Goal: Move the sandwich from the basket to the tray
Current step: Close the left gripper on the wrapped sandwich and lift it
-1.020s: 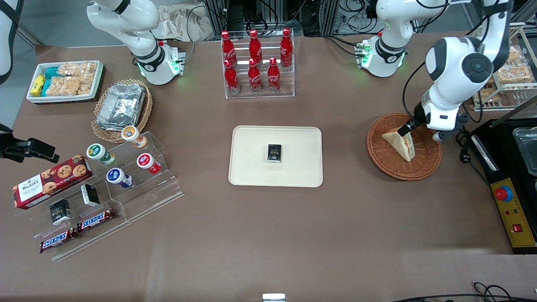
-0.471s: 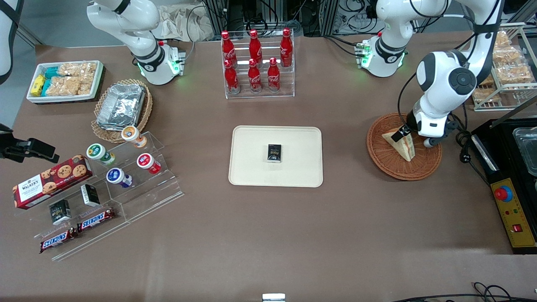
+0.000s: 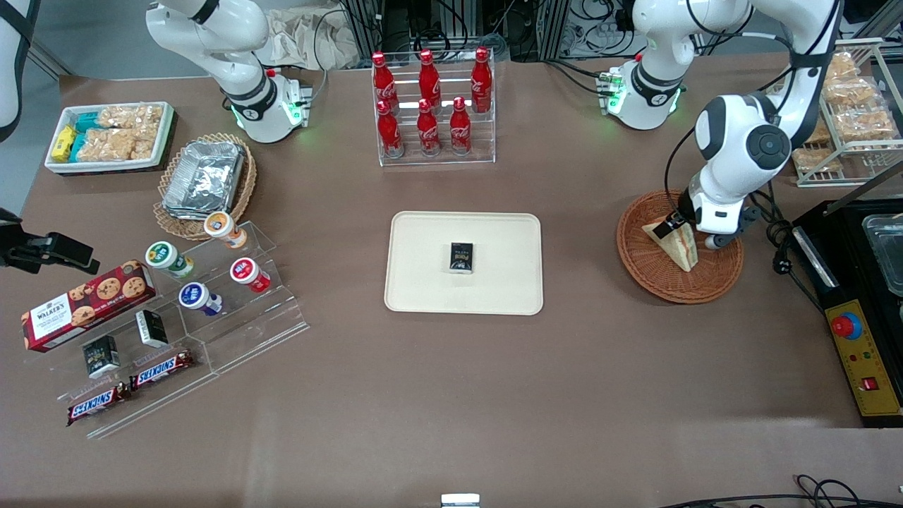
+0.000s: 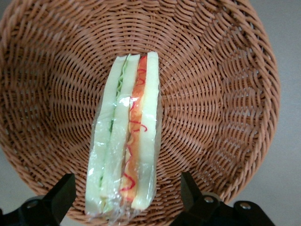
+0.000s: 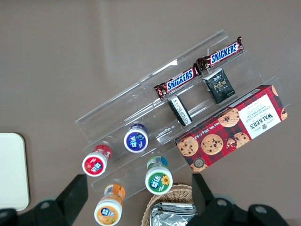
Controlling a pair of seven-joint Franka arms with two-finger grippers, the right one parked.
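Observation:
The sandwich (image 3: 679, 245), a plastic-wrapped wedge of pale bread, lies in the reddish-brown woven basket (image 3: 638, 264) toward the working arm's end of the table. In the left wrist view the sandwich (image 4: 126, 150) shows its cut edge, with green and orange-red layers, on the basket weave (image 4: 216, 108). My gripper (image 4: 126, 194) is low over the basket and open, one black finger (image 4: 61, 192) on each side of the sandwich's broad end, clear of the wrap. From the front, the gripper (image 3: 676, 227) hangs over the sandwich's farther end. The cream tray (image 3: 423, 286) lies at the table's middle.
A small dark packet (image 3: 461, 257) sits on the tray. A rack of red cola bottles (image 3: 430, 106) stands farther from the camera than the tray. A black machine with a red button (image 3: 857, 331) lies beside the basket at the table's end. An acrylic snack stand (image 3: 211, 310) is toward the parked arm.
The gripper has come down over the basket and shifted slightly toward the tray, so its fingers now straddle the sandwich. The sandwich has not moved.

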